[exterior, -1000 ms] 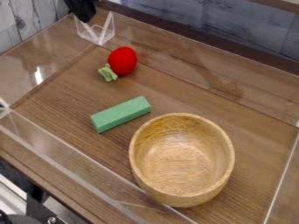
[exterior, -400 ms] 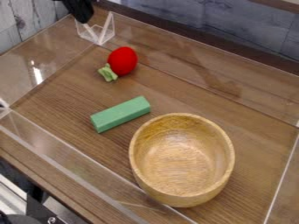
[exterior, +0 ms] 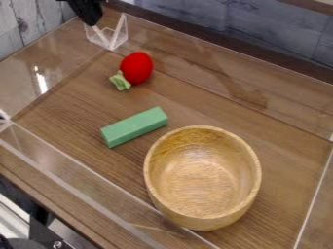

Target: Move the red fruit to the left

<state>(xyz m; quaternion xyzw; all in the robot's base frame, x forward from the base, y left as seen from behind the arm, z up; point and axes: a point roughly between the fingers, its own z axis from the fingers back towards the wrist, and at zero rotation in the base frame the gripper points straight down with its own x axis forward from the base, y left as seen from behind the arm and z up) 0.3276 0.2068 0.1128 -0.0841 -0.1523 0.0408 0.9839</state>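
Lying free on the counter [exterior: 235, 88] near its far left corner, beyond the green block [exterior: 134, 126] and the bowl [exterior: 202, 176], the red fruit [exterior: 134, 67] seems already placed, while the claw [exterior: 88, 10] hangs apart from it, fingers together and empty.

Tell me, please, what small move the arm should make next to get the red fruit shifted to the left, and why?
Probably hold still, clear of the red fruit, with the gripper shut. The gripper sits at the top edge of the view, shut and empty, well apart from the fruit, which lies untouched on the table with its green stem end toward the left. The green block and wooden bowl are out of the way.
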